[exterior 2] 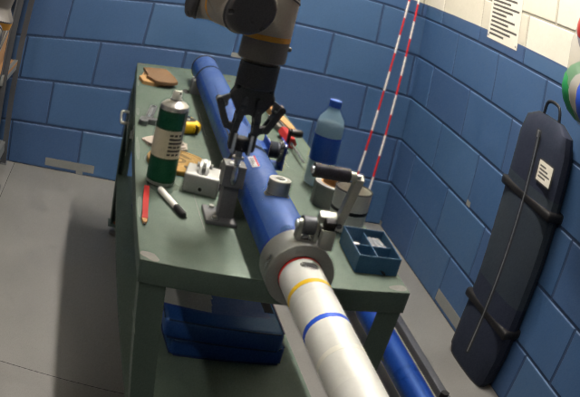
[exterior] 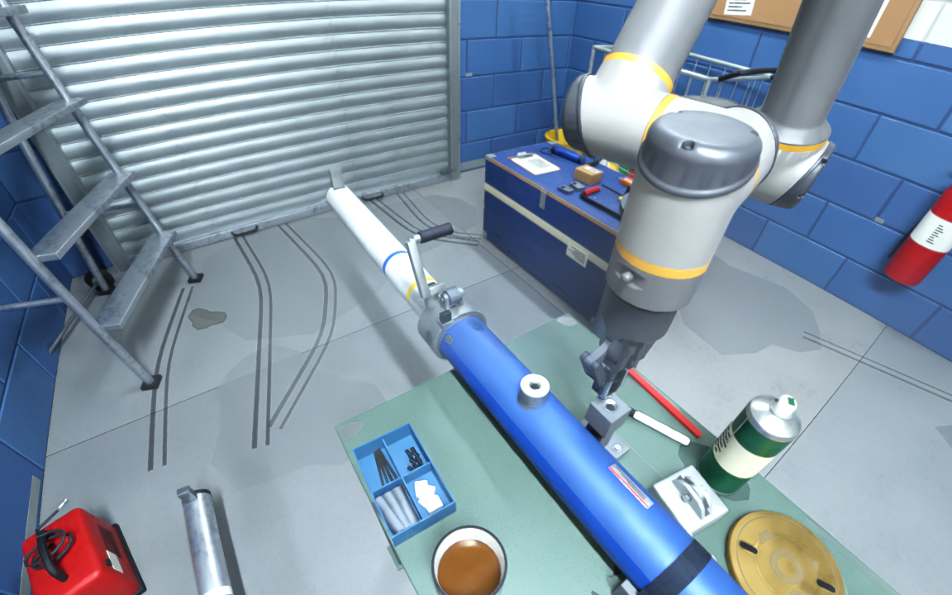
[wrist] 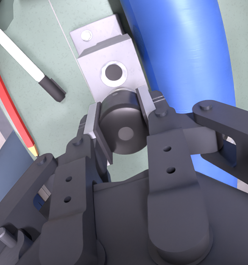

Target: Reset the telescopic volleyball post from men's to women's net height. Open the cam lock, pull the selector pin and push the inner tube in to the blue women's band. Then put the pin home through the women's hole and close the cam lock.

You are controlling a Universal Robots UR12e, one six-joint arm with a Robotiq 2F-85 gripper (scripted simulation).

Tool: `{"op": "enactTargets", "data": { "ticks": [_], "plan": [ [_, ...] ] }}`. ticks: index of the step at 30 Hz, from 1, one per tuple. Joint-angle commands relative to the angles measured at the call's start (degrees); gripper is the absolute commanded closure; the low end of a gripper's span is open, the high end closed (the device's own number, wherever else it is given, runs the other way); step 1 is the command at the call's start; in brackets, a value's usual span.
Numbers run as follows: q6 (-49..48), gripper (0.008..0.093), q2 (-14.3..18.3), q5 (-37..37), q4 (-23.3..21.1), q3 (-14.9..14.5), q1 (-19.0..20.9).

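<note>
My gripper point(wrist: 118, 113) points down beside the blue outer tube point(exterior: 561, 444), over the grey parking block point(exterior: 605, 416) on the bench. The selector pin point(wrist: 122, 123), a dark knob with a shaft below, is held between the closed fingers, its shaft reaching down to the block's hole point(wrist: 114, 72). The pin boss point(exterior: 534, 389) on the tube stands empty. The cam lock lever point(exterior: 420, 259) at the collar is raised. The white inner tube point(exterior 2: 323, 327) sticks out past the collar, with its red band at the collar, then the yellow band point(exterior 2: 307, 285) and the blue band point(exterior 2: 325, 320) farther out.
Behind the bench stand a roller door point(exterior: 243, 96) and a blue tool chest point(exterior: 554, 214). On the bench near the block lie a marker point(wrist: 28, 64), a red pencil point(exterior: 663, 402), a spray can point(exterior: 750, 444) and a blue parts tray point(exterior: 403, 482).
</note>
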Motion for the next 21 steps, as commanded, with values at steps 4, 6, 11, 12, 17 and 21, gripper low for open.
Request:
{"op": "enactTargets", "data": {
  "ticks": [4,6,11,12,17,21],
  "plan": [
    [0.0,0.0654,0.0,0.2,0.0,0.0,0.1],
    [0.0,0.0614,0.0,0.2,0.0,0.0,0.1],
    [0.0,0.0514,0.0,0.1,0.0,0.0,0.0],
    [0.0,0.0494,0.0,0.1,0.0,0.0,0.0],
    [0.0,0.0484,0.0,0.1,0.0,0.0,0.0],
    [0.0,0.0484,0.0,0.0,0.0,0.0,0.0]
  ]
}}
